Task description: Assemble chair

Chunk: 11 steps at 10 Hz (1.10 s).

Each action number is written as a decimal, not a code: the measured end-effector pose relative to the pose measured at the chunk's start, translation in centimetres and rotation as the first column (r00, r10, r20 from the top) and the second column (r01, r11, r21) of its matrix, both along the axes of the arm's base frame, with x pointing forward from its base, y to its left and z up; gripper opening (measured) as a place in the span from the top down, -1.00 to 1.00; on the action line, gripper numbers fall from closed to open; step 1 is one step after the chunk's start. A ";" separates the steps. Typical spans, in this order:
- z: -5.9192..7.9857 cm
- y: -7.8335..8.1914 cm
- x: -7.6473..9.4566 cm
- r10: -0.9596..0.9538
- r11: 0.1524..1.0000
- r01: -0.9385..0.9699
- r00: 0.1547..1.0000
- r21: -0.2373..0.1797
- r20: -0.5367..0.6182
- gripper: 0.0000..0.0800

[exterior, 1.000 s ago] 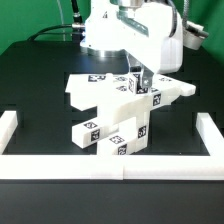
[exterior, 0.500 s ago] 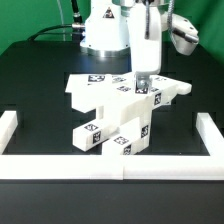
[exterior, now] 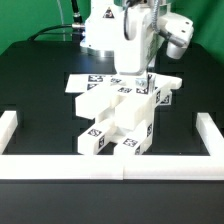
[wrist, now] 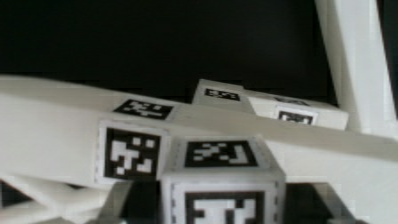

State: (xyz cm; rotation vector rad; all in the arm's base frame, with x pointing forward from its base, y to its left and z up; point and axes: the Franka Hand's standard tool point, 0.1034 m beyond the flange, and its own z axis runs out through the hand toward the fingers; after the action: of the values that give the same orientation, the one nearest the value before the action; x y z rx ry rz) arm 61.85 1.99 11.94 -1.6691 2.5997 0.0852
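Going from the exterior view's left, the black table (exterior: 35, 95) is lying bare on that side, well apart from the gripper, with one white rail (exterior: 112, 166) running along its front and turning up at both ends. One marker board (exterior: 80, 84) is lying flat just beside the gripper, towards that left. Directly beneath the gripper, the chair (exterior: 112, 118) is sitting as one joined cluster and not as scattered pieces. Two short tagged block ends (exterior: 92, 140) are pointing at the front rail, and a flat part is reaching out to the right. No loose part is showing anywhere else, so the assembly appears to be running late, with perhaps a last seating or tightening left. One gripper (exterior: 142, 82) is hanging over the cluster's upper right portion, touching or nearly touching it. Its jaws are partly apart, most likely clamped on a part. The wrist view is filling with the chair (wrist: 196, 150) close up, showing about six tags.
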 end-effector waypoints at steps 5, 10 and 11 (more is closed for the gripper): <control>0.0 1.1 0.1 -0.144 0.989 0.144 0.990 0.038 -0.008 0.28; 0.0 1.5 0.1 -0.096 0.994 0.096 0.995 0.050 -0.001 0.28; -0.1 1.4 0.1 -0.068 0.996 0.068 0.998 0.050 0.002 -0.25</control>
State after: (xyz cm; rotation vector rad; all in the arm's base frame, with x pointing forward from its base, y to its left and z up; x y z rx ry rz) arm 61.92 3.44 11.88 -1.5625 2.6262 0.1425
